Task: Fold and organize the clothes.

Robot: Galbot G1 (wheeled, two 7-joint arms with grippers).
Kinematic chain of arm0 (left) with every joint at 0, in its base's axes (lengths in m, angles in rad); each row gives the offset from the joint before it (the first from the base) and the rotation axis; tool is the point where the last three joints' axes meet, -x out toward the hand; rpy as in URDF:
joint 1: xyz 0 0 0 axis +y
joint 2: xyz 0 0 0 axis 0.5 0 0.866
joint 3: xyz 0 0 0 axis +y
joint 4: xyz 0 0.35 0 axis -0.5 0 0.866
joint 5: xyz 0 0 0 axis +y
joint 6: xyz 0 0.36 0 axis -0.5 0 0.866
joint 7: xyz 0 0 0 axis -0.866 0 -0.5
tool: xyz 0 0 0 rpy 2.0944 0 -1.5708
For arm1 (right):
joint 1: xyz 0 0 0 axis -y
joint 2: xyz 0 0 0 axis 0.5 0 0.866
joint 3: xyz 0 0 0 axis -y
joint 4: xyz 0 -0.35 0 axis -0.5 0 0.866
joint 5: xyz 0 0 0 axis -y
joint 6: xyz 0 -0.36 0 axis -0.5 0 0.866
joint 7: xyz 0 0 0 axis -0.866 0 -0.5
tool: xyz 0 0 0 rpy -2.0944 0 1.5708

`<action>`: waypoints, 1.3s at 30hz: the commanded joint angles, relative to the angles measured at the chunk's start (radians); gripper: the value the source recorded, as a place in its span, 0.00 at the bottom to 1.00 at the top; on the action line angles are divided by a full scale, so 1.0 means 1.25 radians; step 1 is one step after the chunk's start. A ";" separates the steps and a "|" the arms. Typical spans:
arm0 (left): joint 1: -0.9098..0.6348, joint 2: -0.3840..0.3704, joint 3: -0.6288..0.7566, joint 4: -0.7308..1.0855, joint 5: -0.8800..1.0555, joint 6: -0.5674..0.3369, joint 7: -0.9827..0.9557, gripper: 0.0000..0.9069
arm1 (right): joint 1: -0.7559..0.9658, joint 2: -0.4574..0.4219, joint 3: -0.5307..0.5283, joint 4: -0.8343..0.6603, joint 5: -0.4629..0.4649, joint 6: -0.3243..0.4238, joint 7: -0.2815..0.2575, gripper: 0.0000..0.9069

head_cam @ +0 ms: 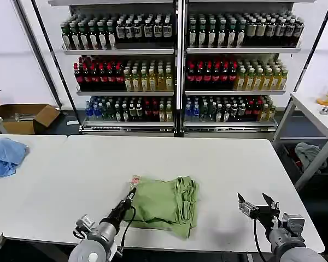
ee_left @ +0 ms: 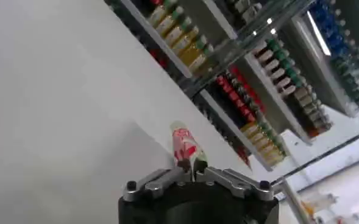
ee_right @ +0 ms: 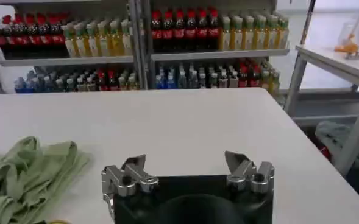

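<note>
The light green shirt [head_cam: 167,204] lies folded in a rumpled bundle near the front middle of the white table [head_cam: 87,169]. Its far-left corner, showing the red-and-white print [ee_left: 184,145], is pinched by my left gripper [head_cam: 131,195], which is shut on the fabric [ee_left: 193,165]. My right gripper [head_cam: 258,206] hovers open over bare table to the right of the shirt, with nothing between its fingers [ee_right: 188,165]. In the right wrist view the shirt's folds [ee_right: 27,176] lie off to one side of that gripper, apart from it.
A light blue cloth [head_cam: 5,155] lies on the left table. Shelves of bottles [head_cam: 177,71] stand behind the table. A second table [head_cam: 317,117] is at the right, with a grey-green garment heap [head_cam: 312,155] below it. Cardboard boxes [head_cam: 27,117] sit on the floor far left.
</note>
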 commanded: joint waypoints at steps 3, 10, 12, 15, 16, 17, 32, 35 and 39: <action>-0.002 0.144 -0.260 -0.124 -0.055 0.022 -0.034 0.03 | 0.011 -0.020 0.004 -0.005 0.018 0.002 -0.002 1.00; -0.012 0.314 -0.448 -0.185 -0.049 0.059 -0.034 0.02 | 0.036 -0.028 -0.005 -0.013 0.029 0.004 -0.003 1.00; -0.018 0.340 -0.442 -0.216 -0.048 0.065 -0.033 0.02 | 0.041 -0.029 -0.007 -0.015 0.031 0.005 -0.003 1.00; -0.031 0.345 -0.355 -0.268 0.004 0.076 -0.022 0.02 | 0.047 -0.026 -0.010 -0.017 0.032 0.005 -0.004 1.00; -0.022 0.328 -0.293 -0.274 0.054 0.075 -0.002 0.02 | 0.048 -0.023 -0.013 -0.016 0.032 0.006 -0.004 1.00; -0.011 0.310 -0.230 -0.269 0.146 0.070 0.027 0.02 | 0.047 -0.020 -0.015 -0.014 0.031 0.006 -0.004 1.00; -0.252 -0.021 0.383 0.069 0.489 0.078 0.005 0.03 | 0.029 0.018 -0.002 -0.002 0.021 0.014 -0.007 1.00; -0.288 -0.034 0.431 0.092 0.476 0.083 0.003 0.03 | 0.024 0.017 0.009 0.002 0.025 0.014 -0.007 1.00; -0.322 -0.061 0.474 0.161 0.476 0.080 -0.006 0.02 | 0.019 0.018 0.020 0.007 0.028 0.013 -0.007 1.00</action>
